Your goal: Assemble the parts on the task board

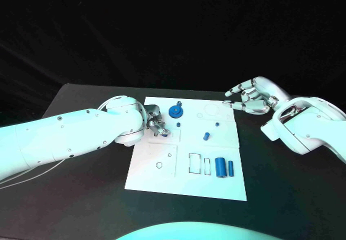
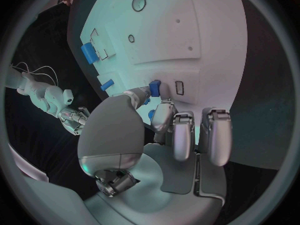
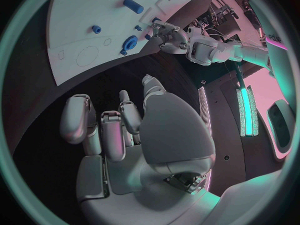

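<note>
The white task board (image 1: 155, 172) lies mid-table. My left hand (image 1: 157, 125) hangs over its upper left part and pinches a small blue part (image 2: 154, 88) between thumb and finger, just above the board. A round blue part (image 1: 175, 111) stands beside that hand, towards the far edge. A small blue peg (image 1: 207, 135) lies near the board's middle, and two blue cylinders (image 1: 225, 168) lie side by side near the right edge. My right hand (image 1: 252, 96) hovers off the board's far right corner, fingers curled in, holding nothing.
Outlined slots (image 1: 194, 163) are drawn on the board left of the cylinders, and a circle outline (image 1: 213, 108) sits near the far right corner. Black table (image 1: 86, 200) surrounds the board on all sides.
</note>
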